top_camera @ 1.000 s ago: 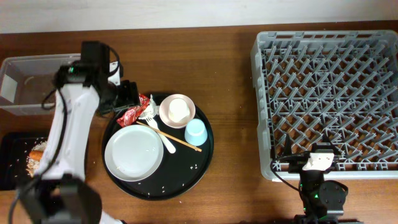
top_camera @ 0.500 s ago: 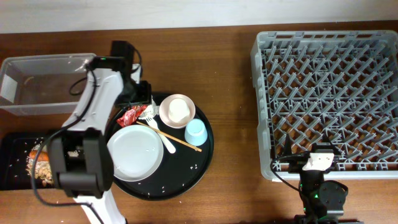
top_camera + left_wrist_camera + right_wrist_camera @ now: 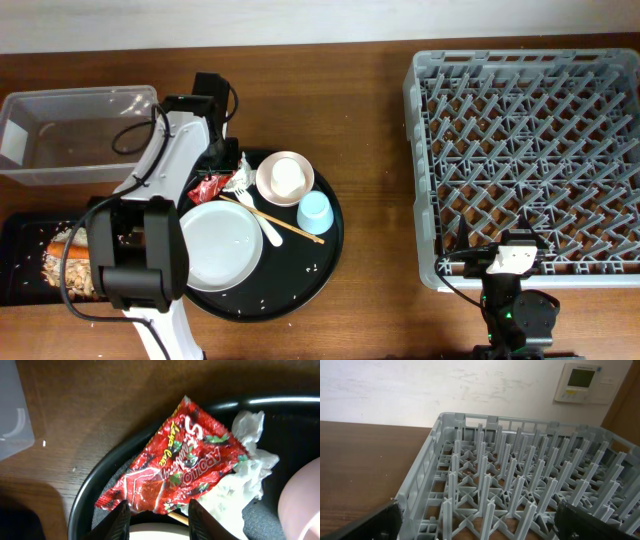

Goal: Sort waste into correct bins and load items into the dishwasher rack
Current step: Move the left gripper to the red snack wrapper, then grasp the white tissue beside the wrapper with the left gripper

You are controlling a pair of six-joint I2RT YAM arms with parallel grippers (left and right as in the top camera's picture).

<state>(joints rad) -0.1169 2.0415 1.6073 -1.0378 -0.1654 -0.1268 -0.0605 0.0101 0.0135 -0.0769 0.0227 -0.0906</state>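
Note:
A red shiny wrapper [image 3: 175,460] lies on the left rim area of the round black tray [image 3: 322,268], partly over crumpled white paper [image 3: 245,470]. My left gripper [image 3: 159,519] is low over the wrapper [image 3: 209,187]; its lower edge lies between the jaws, which stand apart. The white plate [image 3: 218,243], the bowl [image 3: 285,178] with a small white cup in it, the blue cup [image 3: 314,211], the fork [image 3: 265,225] and the chopsticks [image 3: 290,228] rest on the tray. My right gripper [image 3: 480,522] hangs open at the grey rack's [image 3: 530,150] near edge.
The clear tub [image 3: 80,135] stands at the far left. Below it is the shallow black tray [image 3: 15,275], holding rice, brown scraps and an orange carrot [image 3: 62,243]. Rice grains dot the round tray.
My left arm has swung right, away from the clear tub, and come down at the wrapper. Its jaws have narrowed. The right arm has not moved.

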